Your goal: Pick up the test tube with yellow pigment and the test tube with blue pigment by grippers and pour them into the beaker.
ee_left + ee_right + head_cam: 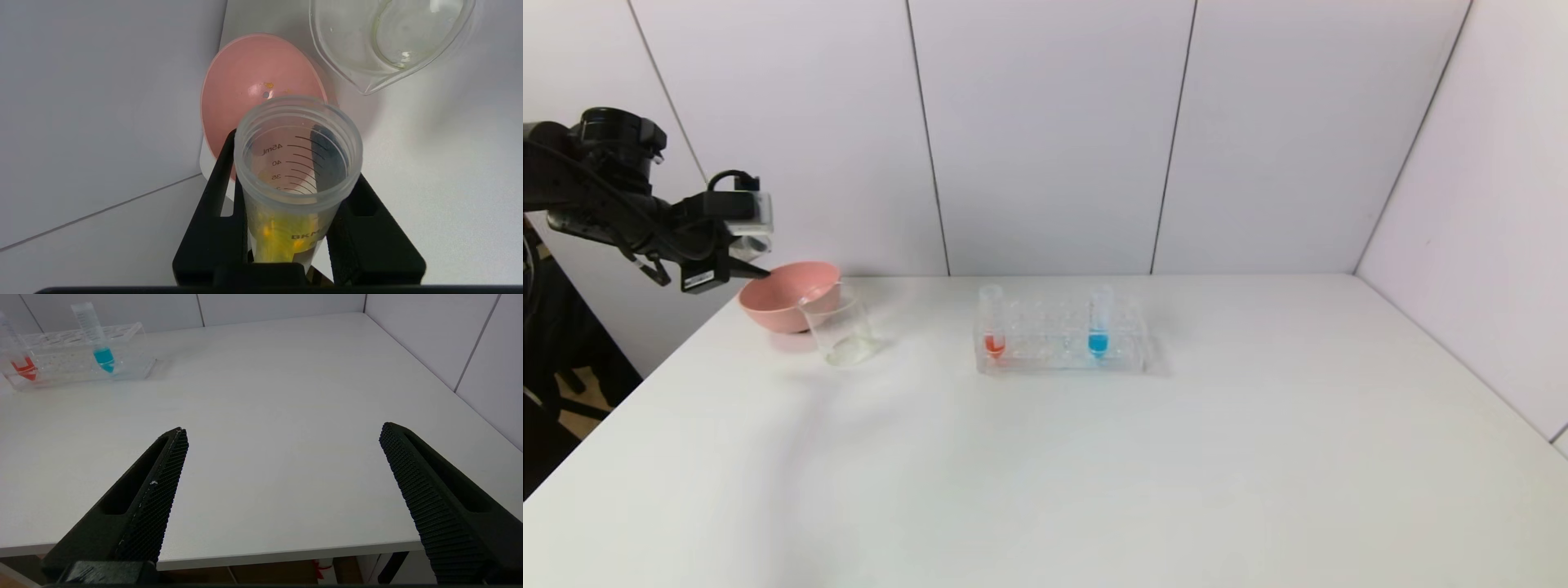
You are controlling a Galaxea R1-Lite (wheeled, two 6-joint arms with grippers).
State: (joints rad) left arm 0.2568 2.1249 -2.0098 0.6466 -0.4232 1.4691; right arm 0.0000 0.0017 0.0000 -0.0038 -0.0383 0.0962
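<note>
Yellow tube (292, 196) is sitting clamped in the left gripper (292, 245), hanging over the pink bowl (788, 294) at 9 o'clock of the beaker (840, 331). Should be shifting toward 3 o'clock until the tube's mouth clears the beaker's lip, then tipping slowly. Right gripper (282, 457) is idling with fingers spread wide; blue tube (1099, 322) is standing in the rack (1062, 355).

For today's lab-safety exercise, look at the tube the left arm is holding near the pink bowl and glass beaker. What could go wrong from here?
1. The left pincer holds the yellow tube with its mouth over the pink bowl, not the beaker; the leftover yellow could drip into the bowl.
2. The beaker stands right against the bowl, so a swing across might knock it.
3. The blue tube waits in the rack beside a red tube; a mix-up is possible.
</note>
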